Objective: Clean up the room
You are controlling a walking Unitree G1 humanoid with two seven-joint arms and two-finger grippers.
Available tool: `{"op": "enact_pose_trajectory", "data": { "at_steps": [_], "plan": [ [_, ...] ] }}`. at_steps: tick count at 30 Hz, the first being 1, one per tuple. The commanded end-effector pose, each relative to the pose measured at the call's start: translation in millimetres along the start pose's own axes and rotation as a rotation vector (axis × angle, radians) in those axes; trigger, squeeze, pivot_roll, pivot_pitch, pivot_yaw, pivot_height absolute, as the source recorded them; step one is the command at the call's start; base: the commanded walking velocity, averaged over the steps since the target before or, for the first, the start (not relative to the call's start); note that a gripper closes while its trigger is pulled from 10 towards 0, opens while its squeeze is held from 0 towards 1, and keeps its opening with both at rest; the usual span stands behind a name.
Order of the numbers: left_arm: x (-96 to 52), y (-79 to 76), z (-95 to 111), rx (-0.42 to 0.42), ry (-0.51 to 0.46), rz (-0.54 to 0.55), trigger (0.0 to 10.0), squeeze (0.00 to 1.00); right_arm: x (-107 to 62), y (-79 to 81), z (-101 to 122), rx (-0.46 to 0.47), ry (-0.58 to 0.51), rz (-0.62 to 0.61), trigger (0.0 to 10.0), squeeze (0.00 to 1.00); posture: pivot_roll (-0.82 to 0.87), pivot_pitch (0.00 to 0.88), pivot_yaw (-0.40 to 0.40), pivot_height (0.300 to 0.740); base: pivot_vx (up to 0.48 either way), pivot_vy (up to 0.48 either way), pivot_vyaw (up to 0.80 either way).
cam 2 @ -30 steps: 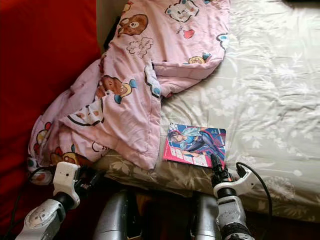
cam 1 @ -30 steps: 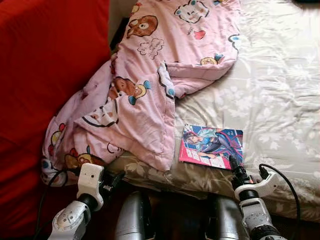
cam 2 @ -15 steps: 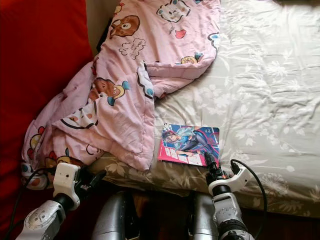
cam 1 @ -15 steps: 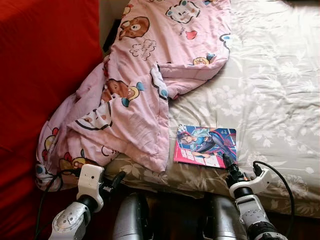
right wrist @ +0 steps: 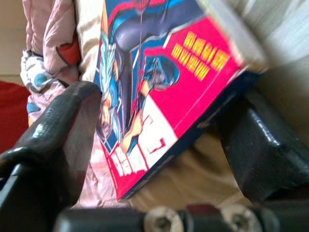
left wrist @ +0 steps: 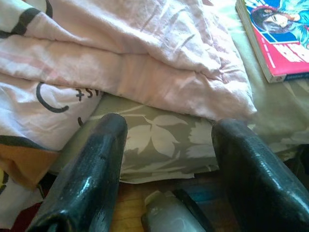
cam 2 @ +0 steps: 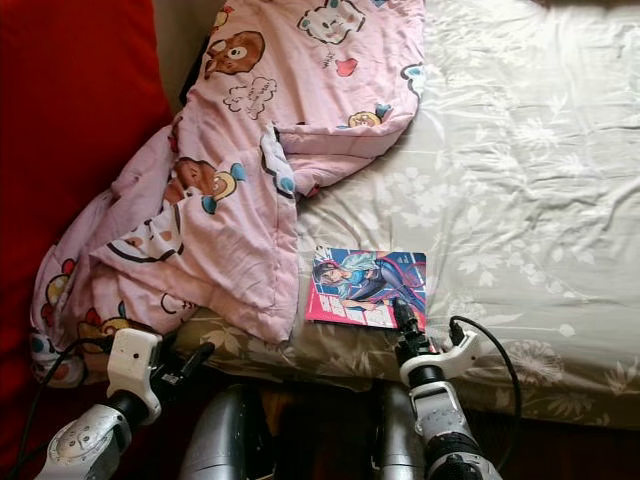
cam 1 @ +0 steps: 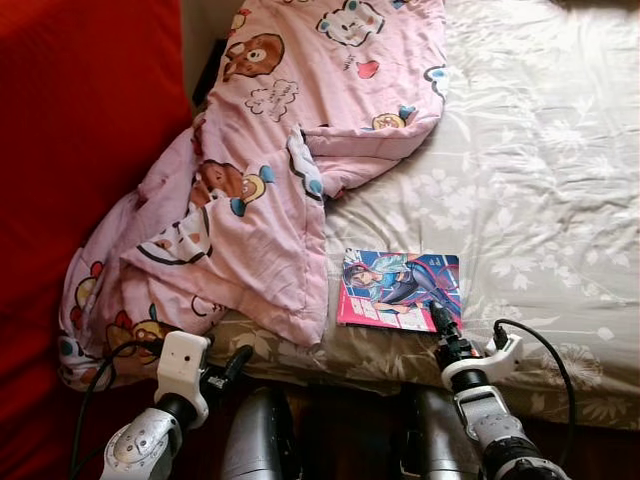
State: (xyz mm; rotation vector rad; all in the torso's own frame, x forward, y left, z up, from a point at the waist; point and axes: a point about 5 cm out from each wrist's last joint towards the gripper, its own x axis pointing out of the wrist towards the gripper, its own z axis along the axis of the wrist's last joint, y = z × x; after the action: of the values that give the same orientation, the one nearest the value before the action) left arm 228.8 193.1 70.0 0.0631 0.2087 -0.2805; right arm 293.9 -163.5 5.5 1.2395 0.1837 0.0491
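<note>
my right gripper (cam 1: 437, 316), fingers spread, straddles the near corner of the comic book (cam 1: 400, 291), which lies flat on the floral bed sheet (cam 1: 540, 180) beside the pink cartoon blanket (cam 1: 260, 190). my left gripper (left wrist: 169, 159), also spread, hovers above the mattress edge.

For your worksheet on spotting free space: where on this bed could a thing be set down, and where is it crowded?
Free: the wide floral bed sheet right of the pink blanket and beyond the comic book. Crowded: the bed's left side, where the blanket is heaped against the red surface, and the near edge, where the right gripper straddles the book's corner.
</note>
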Motion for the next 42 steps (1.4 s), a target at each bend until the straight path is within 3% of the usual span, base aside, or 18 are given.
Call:
{"op": "enact_pose_trajectory", "data": {
  "at_steps": [1, 10, 11, 12, 13, 28, 33, 37, 42],
  "plan": [
    [-7.3, 6.0, -5, 0.034, 0.044, 0.021, 10.0, 0.0, -5.5, -2.8, -38, 0.074, 0.134, -0.03, 10.0, 0.0, 0.22, 0.293, 0.144, 0.6, 0.0, 0.0, 0.0],
    [-8.5, 5.2, -5, 0.036, 0.046, 0.023, 10.0, 0.0, -5.5, -2.8, -36, 0.066, 0.118, -0.021, 10.0, 0.0, 0.22, 0.296, 0.142, 0.6, 0.0, 0.0, 0.0],
    [-8.3, 5.1, -5, 0.036, 0.046, 0.022, 10.0, 0.0, -4.9, -2.2, -34, 0.065, 0.113, -0.015, 4.0, 0.0, 0.22, 0.295, 0.141, 0.6, 0.0, 0.0, 0.0],
    [-8.3, 5.1, -5, 0.036, 0.046, 0.022, 10.0, 0.0, -4.9, -2.2, -34, 0.065, 0.113, -0.015, 4.0, 0.0, 0.22, 0.295, 0.141, 0.6, 0.0, 0.0, 0.0],
    [-7.4, 4.7, -6, 0.037, 0.046, 0.021, 10.0, 0.0, -3.7, -1.1, -32, 0.066, 0.106, -0.009, 0.0, 0.0, 0.22, 0.29, 0.14, 0.6, 0.0, 0.0, 0.0],
    [3.3, 4.6, -7, 0.038, 0.044, 0.021, 10.0, 0.0, 1.6, 4.5, -26, 0.059, 0.077, 0.018, 0.0, 0.0, 0.21, 0.255, 0.134, 0.6, 0.0, 0.0, 0.0],
    [10.1, 5.9, -8, 0.038, 0.042, 0.025, 10.0, 0.0, 9.1, 14.6, -19, 0.049, 0.054, 0.076, 0.0, 0.0, 0.19, 0.223, 0.125, 0.6, 0.0, 0.0, 0.0],
    [21.2, 5.8, -8, 0.028, 0.025, 0.035, 10.0, 0.0, 18.7, 31.2, 2, 0.03, -0.051, 0.195, 0.0, 0.0, 0.16, 0.18, 0.11, 0.6, 0.0, 0.0, 0.0],
    [33.0, 5.9, -9, 0.009, 0.019, 0.051, 10.0, 0.0, 19.5, 35.4, 20, -0.034, -0.118, 0.224, 0.0, 0.0, 0.12, 0.139, 0.089, 0.6, 0.0, 0.0, 0.0]
  ]
}}
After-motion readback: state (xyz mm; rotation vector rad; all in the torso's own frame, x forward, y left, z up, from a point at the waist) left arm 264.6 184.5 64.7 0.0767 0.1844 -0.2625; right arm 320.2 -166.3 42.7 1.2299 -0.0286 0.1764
